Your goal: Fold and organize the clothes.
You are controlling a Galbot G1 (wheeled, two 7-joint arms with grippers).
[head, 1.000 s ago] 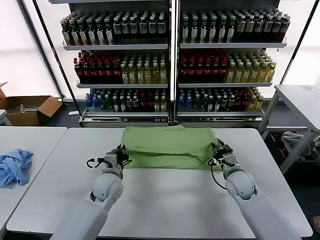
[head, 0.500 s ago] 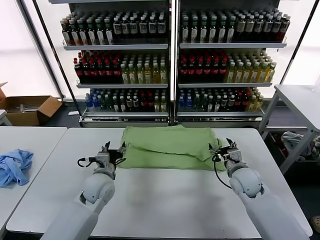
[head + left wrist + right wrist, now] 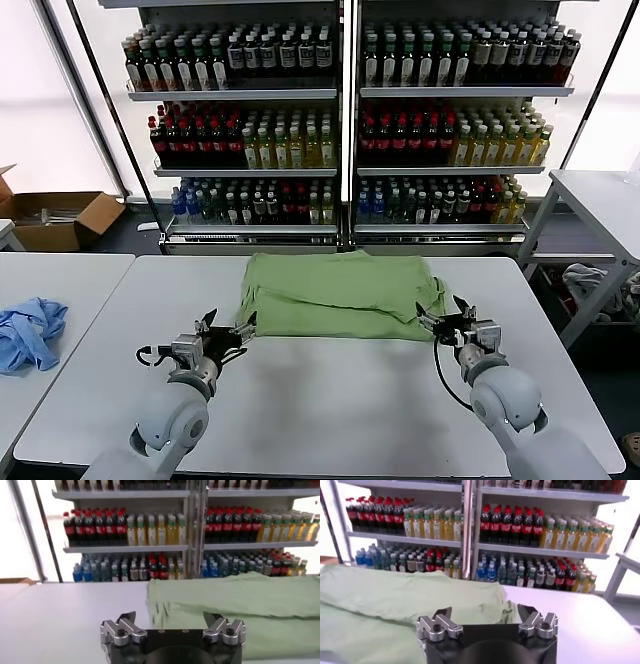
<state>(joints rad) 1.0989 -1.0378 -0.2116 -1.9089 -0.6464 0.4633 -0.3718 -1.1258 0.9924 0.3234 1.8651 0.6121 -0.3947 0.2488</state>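
Observation:
The clothes [image 3: 340, 295], a light green shirt folded into a wide band, lie flat at the far middle of the white table [image 3: 330, 400]. My left gripper [image 3: 228, 331] stands open just short of the shirt's near left corner, holding nothing. My right gripper [image 3: 442, 313] is open by the near right corner, also empty. In the left wrist view the green cloth [image 3: 240, 605] lies beyond the spread fingers of the left gripper [image 3: 172, 616]. The right wrist view shows the cloth [image 3: 405, 605] ahead of the right gripper [image 3: 485, 611], apart from its fingertips.
A crumpled light blue garment [image 3: 28, 332] lies on the neighbouring table at the left. Behind the table stand drink shelves [image 3: 340, 130] full of bottles. A cardboard box [image 3: 55, 218] sits on the floor at far left, and another table [image 3: 600, 195] at right.
Both grippers let go of the near edge of the shirt's upper layer, opened wide and drew back toward me. The released edge settled flat on the shirt's lower layer.

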